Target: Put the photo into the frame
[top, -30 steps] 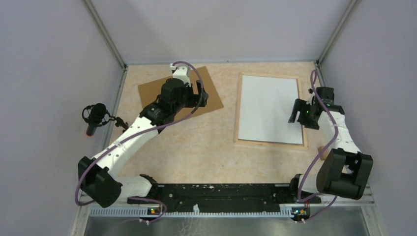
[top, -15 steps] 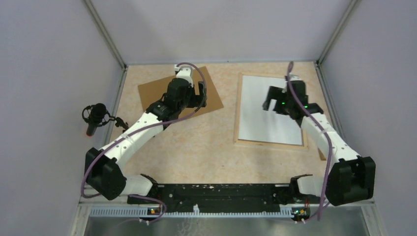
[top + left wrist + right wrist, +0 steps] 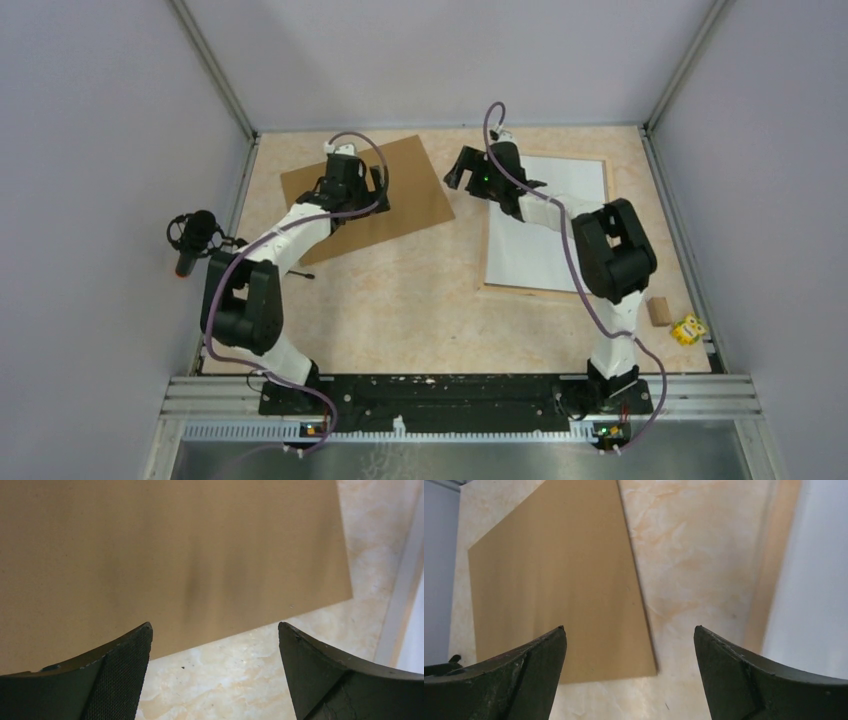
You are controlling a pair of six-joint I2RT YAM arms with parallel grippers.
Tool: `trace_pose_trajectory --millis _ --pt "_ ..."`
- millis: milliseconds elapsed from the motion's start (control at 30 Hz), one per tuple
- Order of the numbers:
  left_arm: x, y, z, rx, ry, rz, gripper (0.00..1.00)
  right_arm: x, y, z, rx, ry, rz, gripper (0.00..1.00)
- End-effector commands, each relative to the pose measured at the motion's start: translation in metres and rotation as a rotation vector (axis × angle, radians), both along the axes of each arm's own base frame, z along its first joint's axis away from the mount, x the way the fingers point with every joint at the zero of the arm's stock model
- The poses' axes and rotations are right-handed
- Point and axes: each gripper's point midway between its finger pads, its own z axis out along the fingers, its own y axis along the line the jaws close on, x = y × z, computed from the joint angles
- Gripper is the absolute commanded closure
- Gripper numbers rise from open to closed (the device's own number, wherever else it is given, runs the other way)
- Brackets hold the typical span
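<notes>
The frame [image 3: 484,262] of pale wooden strips lies flat on the right half of the table. The photo [image 3: 545,235] lies inside it, plain white back up. My right gripper [image 3: 460,172] is open and empty above the bare table, just left of the frame's far left corner. Its wrist view shows the open gripper [image 3: 629,628], the frame strip [image 3: 774,570] and the photo [image 3: 816,590] at the right. My left gripper [image 3: 378,190] is open and empty over the brown backing board [image 3: 420,190]; in its wrist view the gripper [image 3: 214,625] sits at the board's edge [image 3: 175,555].
The backing board [image 3: 554,580] lies flat at the far left. A small wooden block [image 3: 657,310] and a yellow item [image 3: 686,328] sit at the near right. A black device [image 3: 195,235] hangs outside the left rail. Walls enclose the table on three sides.
My right gripper has swung left across the photo, from the frame's right edge to beyond its far left corner. My left gripper has drawn back leftward over the backing board.
</notes>
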Motion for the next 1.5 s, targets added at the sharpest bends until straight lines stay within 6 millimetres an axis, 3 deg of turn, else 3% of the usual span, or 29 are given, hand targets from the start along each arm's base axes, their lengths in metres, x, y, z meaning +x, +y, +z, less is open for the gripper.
trace_pose_trajectory --millis 0,133,333,500,600,733,833,1100,1300,1467 --pt "0.012 0.008 -0.02 -0.084 0.063 0.071 0.02 0.028 0.039 0.013 0.127 -0.053 0.077 0.07" --pt "0.009 0.012 -0.06 -0.218 0.21 0.114 0.02 0.028 0.049 -0.022 0.103 0.023 0.137 0.11" --pt "-0.003 -0.003 -0.104 -0.393 0.38 0.108 0.02 0.014 0.052 -0.053 0.065 0.098 0.208 0.23" --pt "-0.005 -0.003 -0.107 -0.403 0.375 0.121 0.02 -0.004 0.055 -0.077 0.089 0.158 0.254 0.28" --pt "-0.008 0.001 -0.115 -0.389 0.397 0.148 0.02 -0.008 0.059 -0.08 0.12 0.184 0.272 0.3" --pt "-0.016 -0.005 -0.127 -0.42 0.465 0.158 0.02 -0.015 0.078 -0.061 0.254 0.164 0.339 0.3" --pt "-0.022 -0.01 -0.134 -0.453 0.497 0.152 0.02 -0.021 0.09 -0.039 0.362 0.153 0.422 0.37" --pt "-0.031 -0.031 -0.131 -0.488 0.504 0.094 0.02 -0.045 0.071 0.04 0.556 0.061 0.468 0.46" --pt "-0.041 -0.059 -0.121 -0.513 0.505 0.015 0.02 -0.07 0.045 0.036 0.57 0.111 0.404 0.46" --pt "-0.05 -0.08 -0.11 -0.522 0.494 -0.052 0.02 -0.088 0.033 0.046 0.573 0.09 0.387 0.47"
